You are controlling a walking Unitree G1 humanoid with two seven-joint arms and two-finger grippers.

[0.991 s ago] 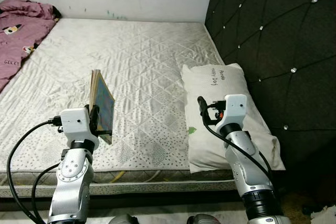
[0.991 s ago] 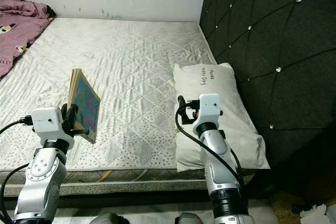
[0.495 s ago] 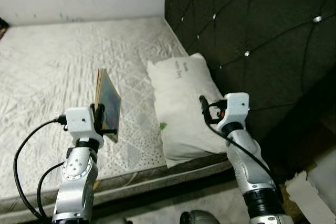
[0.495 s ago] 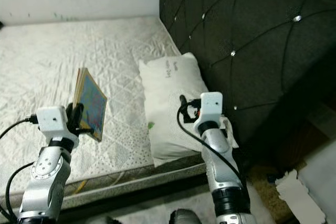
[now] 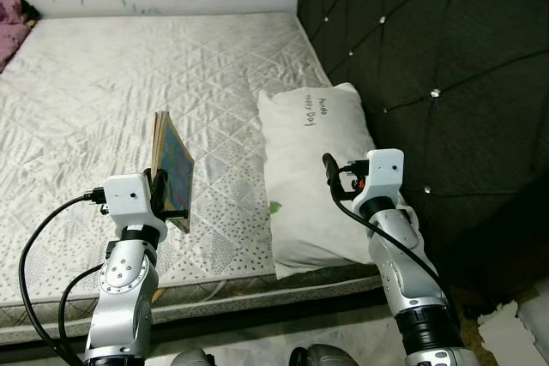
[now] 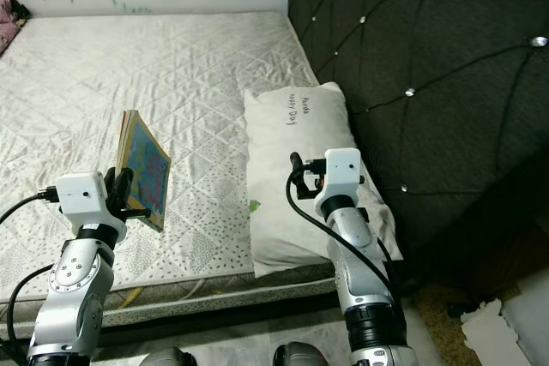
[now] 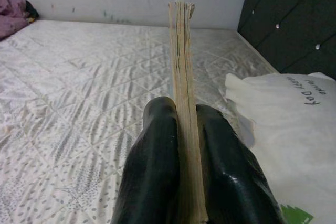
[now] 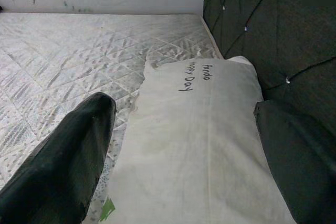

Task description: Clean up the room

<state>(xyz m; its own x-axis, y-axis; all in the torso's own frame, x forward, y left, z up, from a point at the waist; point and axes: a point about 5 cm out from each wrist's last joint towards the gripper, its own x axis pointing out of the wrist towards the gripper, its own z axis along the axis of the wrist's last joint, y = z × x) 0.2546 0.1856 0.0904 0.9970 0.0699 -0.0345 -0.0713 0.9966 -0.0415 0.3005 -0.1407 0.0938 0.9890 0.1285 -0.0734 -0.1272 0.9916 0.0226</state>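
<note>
A thin book (image 5: 173, 163) with a colourful cover stands upright over the front part of the bed. My left gripper (image 5: 163, 201) is shut on its lower edge. In the left wrist view the book's page edge (image 7: 181, 66) rises between the two black fingers (image 7: 156, 156). My right gripper (image 8: 184, 156) is open with nothing between its fingers. It hovers above the white pillow (image 5: 313, 169), which has handwriting on it and lies on the bed against the headboard.
The quilted white mattress (image 5: 111, 75) stretches left and back to a white wall. A dark tufted headboard (image 5: 446, 57) closes off the right side. A pink blanket (image 5: 10, 19) lies at the far left corner. White scraps (image 5: 515, 323) lie on the floor at the lower right.
The camera swung right and then partly back left, so the whole scene has shifted. Both arms keep their pose and the book stays in the left gripper.
</note>
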